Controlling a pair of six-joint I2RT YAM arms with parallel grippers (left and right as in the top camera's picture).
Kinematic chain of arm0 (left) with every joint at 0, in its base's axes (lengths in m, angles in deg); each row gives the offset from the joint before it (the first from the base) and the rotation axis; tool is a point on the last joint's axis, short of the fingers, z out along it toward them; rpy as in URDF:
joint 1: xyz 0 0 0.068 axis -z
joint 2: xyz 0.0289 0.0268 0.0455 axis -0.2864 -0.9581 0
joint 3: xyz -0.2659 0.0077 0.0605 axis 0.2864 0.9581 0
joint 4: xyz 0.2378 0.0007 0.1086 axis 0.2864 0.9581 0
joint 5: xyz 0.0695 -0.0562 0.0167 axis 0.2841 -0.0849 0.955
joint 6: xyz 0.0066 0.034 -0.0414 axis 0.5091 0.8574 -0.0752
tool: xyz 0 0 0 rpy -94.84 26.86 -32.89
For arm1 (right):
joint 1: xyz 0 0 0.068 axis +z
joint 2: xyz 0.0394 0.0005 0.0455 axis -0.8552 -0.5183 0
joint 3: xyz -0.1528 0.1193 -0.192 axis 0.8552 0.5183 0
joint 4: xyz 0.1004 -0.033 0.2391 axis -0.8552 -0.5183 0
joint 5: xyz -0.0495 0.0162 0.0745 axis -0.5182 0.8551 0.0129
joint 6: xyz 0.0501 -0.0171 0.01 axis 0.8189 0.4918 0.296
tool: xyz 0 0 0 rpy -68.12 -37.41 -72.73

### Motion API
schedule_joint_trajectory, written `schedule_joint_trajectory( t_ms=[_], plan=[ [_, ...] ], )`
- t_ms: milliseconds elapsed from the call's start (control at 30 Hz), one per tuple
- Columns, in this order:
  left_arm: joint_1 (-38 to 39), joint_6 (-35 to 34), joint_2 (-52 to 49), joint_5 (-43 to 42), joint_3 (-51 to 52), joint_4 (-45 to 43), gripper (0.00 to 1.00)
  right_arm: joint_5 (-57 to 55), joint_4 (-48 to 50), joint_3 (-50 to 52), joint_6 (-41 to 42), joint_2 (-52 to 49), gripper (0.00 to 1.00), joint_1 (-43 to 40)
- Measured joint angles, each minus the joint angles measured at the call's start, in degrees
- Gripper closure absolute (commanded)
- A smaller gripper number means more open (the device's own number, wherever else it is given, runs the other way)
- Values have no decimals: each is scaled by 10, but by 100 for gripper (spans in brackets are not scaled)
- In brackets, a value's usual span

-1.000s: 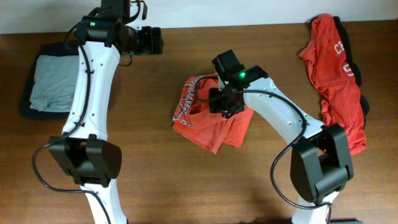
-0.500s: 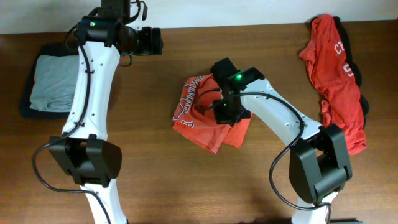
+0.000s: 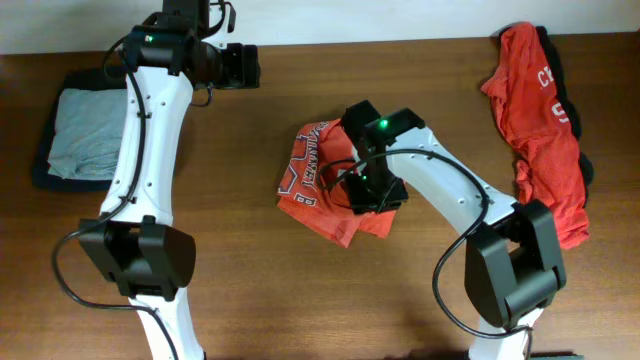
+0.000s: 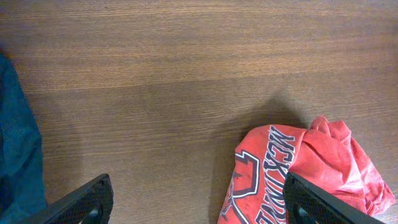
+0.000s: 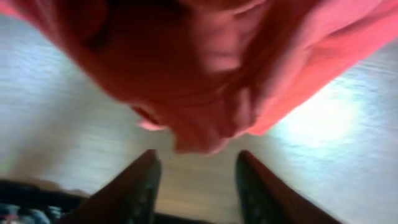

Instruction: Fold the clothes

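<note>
Pair of red-orange shirts (image 3: 320, 192) (image 3: 540, 130), one grey-blue shirt (image 3: 85, 135)

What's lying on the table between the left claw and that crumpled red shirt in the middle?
Nothing: only bare wooden table separates the left claw from the crumpled red shirt, as the left wrist view shows.
</note>
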Motion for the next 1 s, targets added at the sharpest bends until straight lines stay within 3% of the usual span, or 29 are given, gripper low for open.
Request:
schedule_joint_trajectory(
  t_ms=[333,533,700,1000],
  plan=[
    [0,0,0,0,0,-3,13,-15,45,0,25,0,48,30],
    [0,0,0,2,0,-4,13,-51,156,0,52,0,46,-2],
    [0,0,0,2,0,-9,13,-63,193,0,58,0,41,-36],
    [0,0,0,6,0,-17,13,-72,249,0,24,-1,46,-60]
  ],
)
